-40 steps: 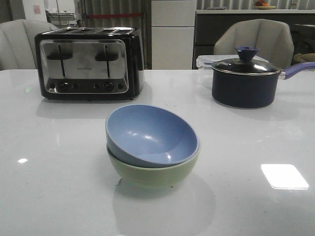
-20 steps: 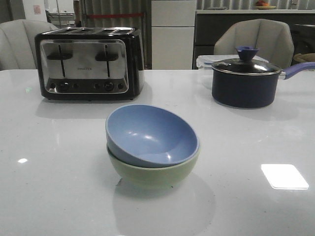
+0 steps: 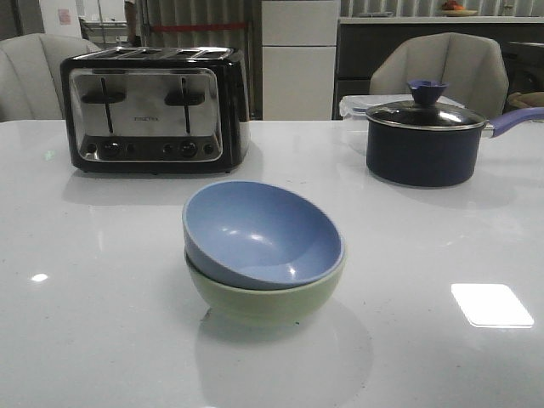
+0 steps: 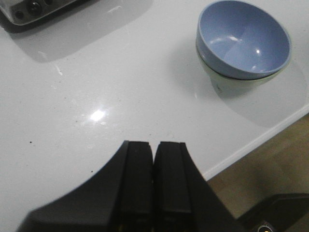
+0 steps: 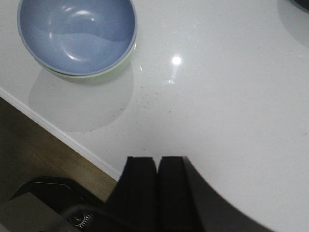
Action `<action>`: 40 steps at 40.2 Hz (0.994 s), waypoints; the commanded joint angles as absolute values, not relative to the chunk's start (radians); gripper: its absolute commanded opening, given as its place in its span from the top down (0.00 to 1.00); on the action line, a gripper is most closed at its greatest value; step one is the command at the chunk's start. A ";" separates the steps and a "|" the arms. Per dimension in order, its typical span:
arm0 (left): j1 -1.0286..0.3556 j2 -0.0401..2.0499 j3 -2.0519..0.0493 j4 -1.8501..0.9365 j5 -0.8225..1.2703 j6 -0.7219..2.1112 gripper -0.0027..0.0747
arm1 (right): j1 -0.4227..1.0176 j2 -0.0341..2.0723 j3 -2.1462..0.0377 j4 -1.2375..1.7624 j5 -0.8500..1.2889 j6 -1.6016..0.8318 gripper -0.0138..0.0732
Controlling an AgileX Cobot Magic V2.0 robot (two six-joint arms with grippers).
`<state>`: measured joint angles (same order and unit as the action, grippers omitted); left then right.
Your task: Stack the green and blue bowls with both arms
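The blue bowl (image 3: 259, 234) sits tilted inside the pale green bowl (image 3: 263, 297) near the middle of the white table (image 3: 85, 323). The pair also shows in the left wrist view, blue bowl (image 4: 244, 38) over green bowl (image 4: 231, 82), and in the right wrist view, blue bowl (image 5: 76, 34) over green bowl (image 5: 96, 75). My left gripper (image 4: 153, 145) is shut and empty, held back above the table's near edge. My right gripper (image 5: 158, 159) is shut and empty, also back above the near edge. Neither arm shows in the front view.
A black and chrome toaster (image 3: 153, 109) stands at the back left. A dark lidded saucepan (image 3: 422, 140) with a purple handle stands at the back right, a clear container (image 3: 353, 106) behind it. Two chairs stand beyond the table. The table edge (image 4: 251, 145) runs near both grippers.
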<state>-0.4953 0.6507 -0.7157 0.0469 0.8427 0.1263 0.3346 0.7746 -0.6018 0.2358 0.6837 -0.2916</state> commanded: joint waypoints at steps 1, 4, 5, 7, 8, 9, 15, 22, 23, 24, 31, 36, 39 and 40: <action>-0.427 0.598 -0.722 0.067 0.717 0.123 0.84 | 0.325 0.767 -0.629 0.251 0.623 -0.289 0.78; -0.342 0.536 -0.677 0.054 0.625 0.123 0.84 | 0.325 0.767 -0.629 0.251 0.623 -0.289 0.78; -0.305 0.505 -0.652 0.048 0.591 0.123 0.84 | 0.325 0.767 -0.629 0.251 0.623 -0.289 0.78; -0.236 0.447 -0.595 0.028 0.498 0.123 0.84 | 0.325 0.767 -0.629 0.251 0.622 -0.289 0.78; -0.212 0.421 -0.580 0.021 0.465 0.123 0.84 | 0.325 0.767 -0.629 0.251 0.622 -0.289 0.78; -0.189 0.383 -0.549 0.012 0.427 0.123 0.84 | 0.325 0.767 -0.629 0.251 0.622 -0.289 0.78; -0.054 0.192 -0.395 -0.079 0.275 0.123 0.84 | 0.325 0.767 -0.629 0.251 0.623 -0.289 0.78; 0.013 0.041 -0.242 -0.145 0.211 0.117 0.84 | 0.325 0.767 -0.629 0.251 0.623 -0.289 0.78; 0.013 0.031 -0.213 -0.142 0.203 0.109 0.84 | 0.325 0.767 -0.629 0.251 0.623 -0.289 0.78; 0.013 0.026 -0.196 -0.140 0.196 0.100 0.84 | 0.325 0.767 -0.629 0.251 0.623 -0.289 0.78; 0.013 -0.019 -0.085 -0.061 0.116 -0.009 0.84 | 0.325 0.767 -0.629 0.251 0.623 -0.289 0.78; 0.011 -0.026 -0.026 -0.043 0.009 -0.011 0.84 | 0.325 0.767 -0.629 0.251 0.623 -0.289 0.78; -0.002 -0.026 0.006 -0.033 -0.060 -0.011 0.84 | 0.325 0.767 -0.629 0.251 0.623 -0.289 0.78; -0.009 -0.026 0.010 -0.027 -0.067 -0.011 0.84 | 0.325 0.767 -0.629 0.251 0.623 -0.289 0.78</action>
<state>0.0096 -0.0039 0.0033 -0.0435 0.1078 0.0000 0.3346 0.7746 -0.6018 0.2358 0.6837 -0.2916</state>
